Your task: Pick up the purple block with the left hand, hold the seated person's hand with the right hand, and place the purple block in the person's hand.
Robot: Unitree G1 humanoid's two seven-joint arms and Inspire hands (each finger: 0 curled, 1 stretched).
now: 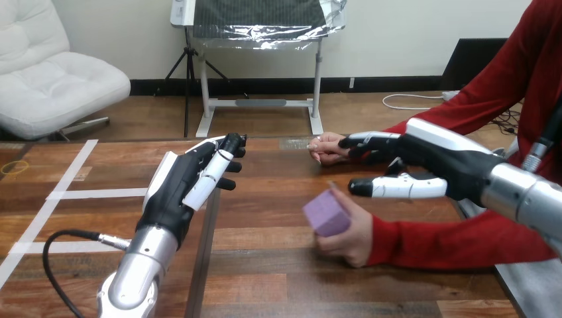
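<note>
Purple block (327,213) sits in the person's nearer hand (354,235), toward the table's right edge, gripped at one end and poking up at a tilt. The left hand (189,182) hovers empty over the middle of the wooden table (265,265), fingers nearly straight. The right hand (434,165) reaches in from the right edge, fingers stretched out in the air above the table, thumb straight out below, open and holding nothing. That's the worry: that hand isn't touching the person. And little of the block is actually gripped; a nudge from that thumb, close above it, could tip it onto the boards. The table is dark planks, with white tape lines (99,193) toward the left edge.
</note>
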